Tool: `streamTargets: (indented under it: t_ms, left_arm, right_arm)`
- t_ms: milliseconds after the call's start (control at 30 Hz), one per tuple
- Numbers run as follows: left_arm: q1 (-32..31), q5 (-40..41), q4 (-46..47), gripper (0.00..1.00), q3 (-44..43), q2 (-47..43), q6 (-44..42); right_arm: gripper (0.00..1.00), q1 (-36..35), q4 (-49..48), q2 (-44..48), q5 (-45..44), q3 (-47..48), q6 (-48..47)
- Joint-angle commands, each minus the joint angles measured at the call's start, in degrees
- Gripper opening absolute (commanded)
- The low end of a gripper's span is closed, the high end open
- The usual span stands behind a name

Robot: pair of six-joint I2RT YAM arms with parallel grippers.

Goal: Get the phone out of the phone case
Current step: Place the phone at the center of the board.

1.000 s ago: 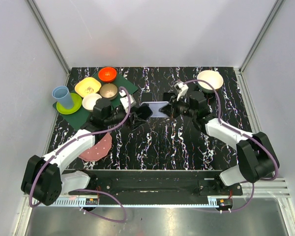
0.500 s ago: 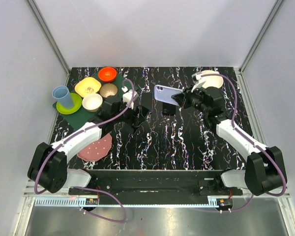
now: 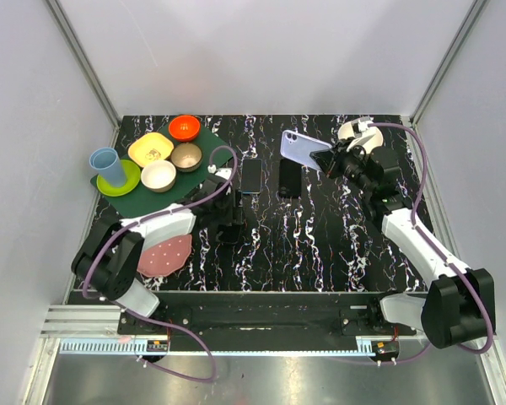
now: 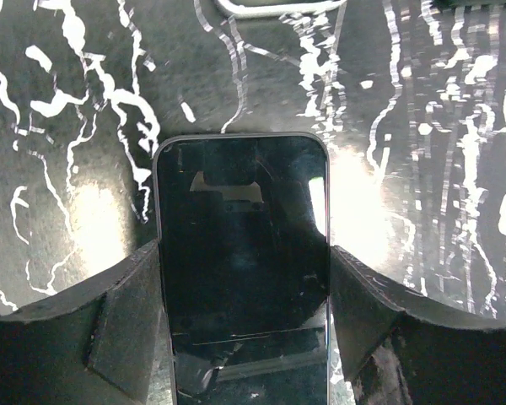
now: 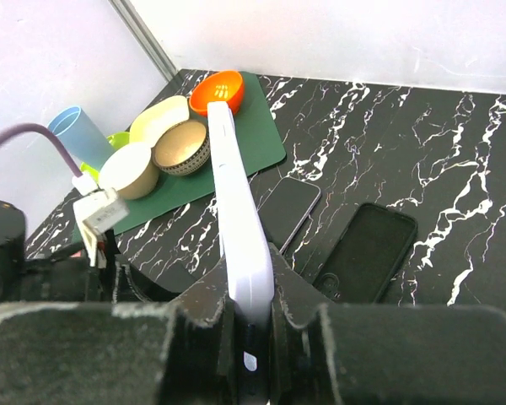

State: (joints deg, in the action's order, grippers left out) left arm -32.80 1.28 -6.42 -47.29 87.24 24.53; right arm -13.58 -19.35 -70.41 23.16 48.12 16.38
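Right gripper [image 5: 249, 295] pinched tight on lilac phone [image 5: 236, 211] case, edge-up, long axis pointing away; black case [image 5: 367, 253] flat below; left gripper [image 4: 244, 337] closed on dark phone [image 4: 240, 236].

The lilac phone case [image 3: 302, 148] stood lifted off the bench, edge-on and tilted. The dark phone [image 3: 251, 175] was held tilted, screen up, above the black marbled bench [image 3: 320, 245]; a second black slab [image 3: 290, 177] lay just beside it, apart.
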Motion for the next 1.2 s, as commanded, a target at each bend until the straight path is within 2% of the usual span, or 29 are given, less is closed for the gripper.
streamTargets:
  t_ms: [0, 667, 1167]
  left_arm:
    - [-0.2, 5.8, -0.4, 0.00, -4.5, 2.7, 7.4]
    - [-8.7, 9.8, -6.8, 0.00, -8.3, 11.4, 14.3]
    - [-9.2, 9.3, -8.2, 0.00, -9.5, 15.2, 15.1]
  right_arm:
    - [0.00, 0.6, -3.8, 2.6, 0.1, 1.5, 1.2]
    - [0.00, 0.8, -4.6, 1.7, 0.3, 1.4, 1.0]
    - [0.00, 0.8, -4.7, 1.2, 0.4, 1.5, 1.1]
